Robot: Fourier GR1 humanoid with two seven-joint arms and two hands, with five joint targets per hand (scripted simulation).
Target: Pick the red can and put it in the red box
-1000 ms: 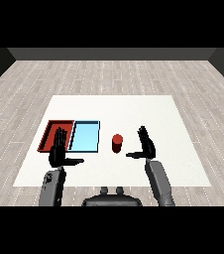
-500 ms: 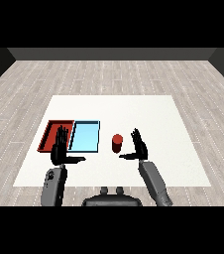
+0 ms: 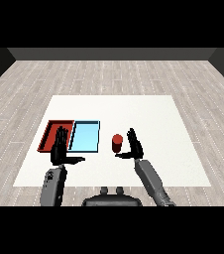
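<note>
At far left on the white table (image 3: 148, 109), a red tray (image 3: 48, 133) lies beside a light blue tray (image 3: 85, 137), their edges touching. The robot's left hand (image 3: 59, 149) hovers over the red tray's near end, fingers straight and thumb spread, holding nothing. To the right of the trays the red can (image 3: 117, 143) stands upright, long axis vertical, a plain red cylinder with no readable label. The right hand (image 3: 133, 145) sits just beside it, fingers straight, thumb reaching under toward the can, not closed round it.
</note>
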